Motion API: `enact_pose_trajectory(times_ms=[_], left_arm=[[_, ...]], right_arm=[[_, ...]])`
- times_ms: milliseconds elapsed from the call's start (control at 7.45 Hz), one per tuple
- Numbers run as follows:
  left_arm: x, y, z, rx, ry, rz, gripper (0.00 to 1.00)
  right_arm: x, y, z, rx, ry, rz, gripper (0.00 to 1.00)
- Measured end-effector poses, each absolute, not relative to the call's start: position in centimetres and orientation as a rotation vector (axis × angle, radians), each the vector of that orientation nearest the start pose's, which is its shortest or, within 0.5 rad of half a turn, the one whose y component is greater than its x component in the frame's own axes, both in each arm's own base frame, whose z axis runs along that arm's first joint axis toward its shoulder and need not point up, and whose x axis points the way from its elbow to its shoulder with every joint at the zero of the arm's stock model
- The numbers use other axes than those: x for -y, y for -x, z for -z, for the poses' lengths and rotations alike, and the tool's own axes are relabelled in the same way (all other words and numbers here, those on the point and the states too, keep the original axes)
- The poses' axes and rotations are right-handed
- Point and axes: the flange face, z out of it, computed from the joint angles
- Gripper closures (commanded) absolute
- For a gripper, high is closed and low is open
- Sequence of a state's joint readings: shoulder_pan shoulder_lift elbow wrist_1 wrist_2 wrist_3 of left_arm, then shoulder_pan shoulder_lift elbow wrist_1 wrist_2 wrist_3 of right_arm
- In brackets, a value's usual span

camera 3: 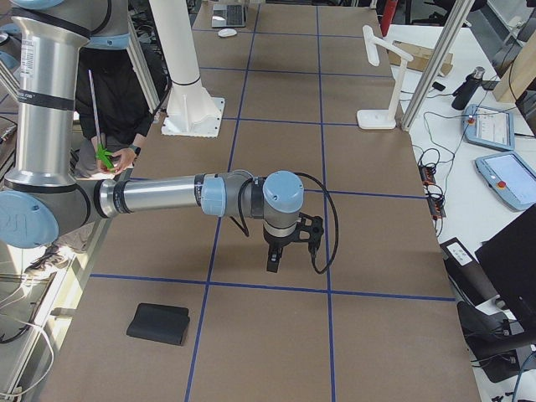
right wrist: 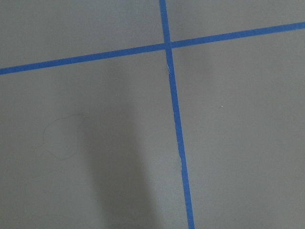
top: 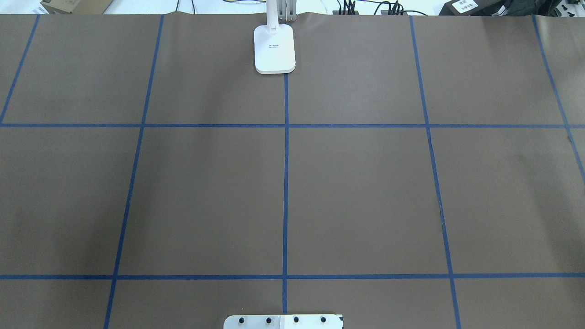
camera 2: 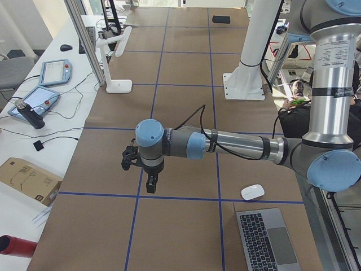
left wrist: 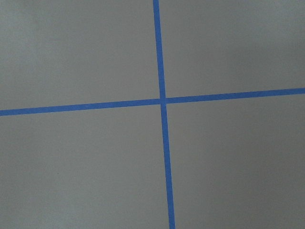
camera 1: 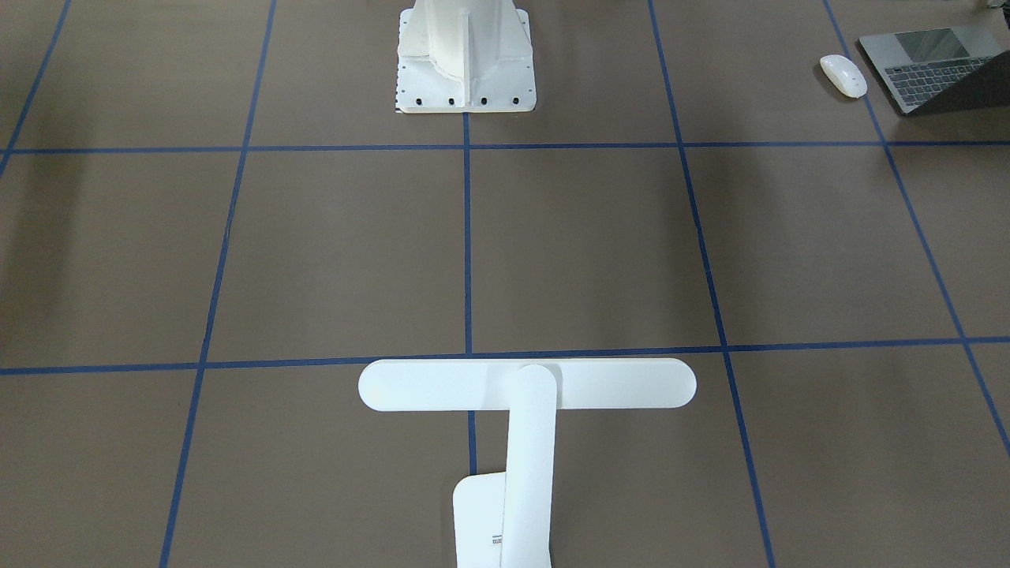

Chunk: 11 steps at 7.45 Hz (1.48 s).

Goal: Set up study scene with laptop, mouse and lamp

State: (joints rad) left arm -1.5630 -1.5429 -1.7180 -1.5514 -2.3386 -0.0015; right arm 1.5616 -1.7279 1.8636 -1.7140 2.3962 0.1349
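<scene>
Well, slim grey metal laptop (camera 1: 923,75), glossy white oval mouse (camera 1: 843,76) just beside, bench (top: 365,192) left end; white T-shaped desk lamp (camera 1: 442,385) far centre. We hold nothing in left end effector (camera 2: 150,185), right end effector (camera 3: 273,261); we cannot tell whether either is open or closed. We judge laptop base safer hold than lid.

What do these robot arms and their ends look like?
The left arm and right arm are silver tubes with light-blue rounded joint caps. The left tool and right tool are small and black, and a thin black cable loops off each wrist.
</scene>
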Motion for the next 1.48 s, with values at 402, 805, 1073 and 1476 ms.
enact_pose_trajectory(times_ms=[402,805,1073,1476], left_arm=[[48.4,6.0,-60.7,-0.765,-0.081,-0.042,0.01],[48.5,6.0,-60.5,-0.761,-0.095,-0.058,0.01],[48.7,6.0,-60.5,-0.762,-0.096,-0.061,0.01],[48.5,6.0,-60.6,-0.766,-0.089,-0.058,0.0]], right_arm=[[42.3,-5.6,-59.3,0.826,0.054,-0.116,0.0],[43.1,-5.5,-58.5,0.817,0.04,-0.104,0.0],[44.6,-5.1,-56.9,0.823,0.012,-0.085,0.0],[45.0,-5.0,-56.9,0.822,0.007,-0.079,0.0]])
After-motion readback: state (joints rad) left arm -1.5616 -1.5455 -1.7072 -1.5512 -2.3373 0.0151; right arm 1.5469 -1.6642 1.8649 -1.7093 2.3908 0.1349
